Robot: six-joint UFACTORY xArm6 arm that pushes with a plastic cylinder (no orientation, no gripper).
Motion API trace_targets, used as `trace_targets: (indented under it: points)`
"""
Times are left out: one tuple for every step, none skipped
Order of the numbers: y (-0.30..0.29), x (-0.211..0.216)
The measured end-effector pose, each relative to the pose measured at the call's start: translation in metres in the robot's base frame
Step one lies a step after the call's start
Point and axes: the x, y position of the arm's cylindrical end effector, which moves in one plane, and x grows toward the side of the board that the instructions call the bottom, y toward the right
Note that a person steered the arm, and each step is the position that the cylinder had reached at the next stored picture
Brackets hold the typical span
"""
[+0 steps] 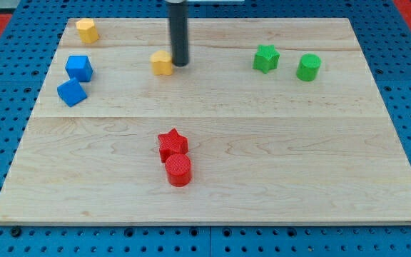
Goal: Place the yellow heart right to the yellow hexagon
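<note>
Two yellows: you want the yellow heart (162,63) set to the right of the yellow hexagon (86,30), and they sit well apart.
Camera view, target: yellow hexagon lies in the board's top-left corner, alone.
Camera view, heart: up in the top half, left of centre, just above the blue cube (79,68) line and well to the view's right of it.
Tip: my tip (180,64) stands just beside the heart's right flank, touching or nearly so; you cannot tell which.
Claw: none here, only a bare rod, so nothing opens and nothing is held.
Step in hand: push left and slightly up, I judge; keep the rod centred behind the heart so it doesn't spin off.
Stop point: ease off short of the hexagon, or you'll knock it.
Pose: rod hangs straight down from the view's top, upright.
Others: second blue block (71,92), green star (266,58), green cylinder (308,68), red star (173,144) and red cylinder (179,170) lie clear.
</note>
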Motion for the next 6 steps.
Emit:
trace_targets:
  points:
    - [0.001, 0.042]
    - [-0.05, 0.01]
    - [-0.046, 0.001]
    - [-0.015, 0.008]
    - [-0.013, -0.012]
    - [-0.075, -0.046]
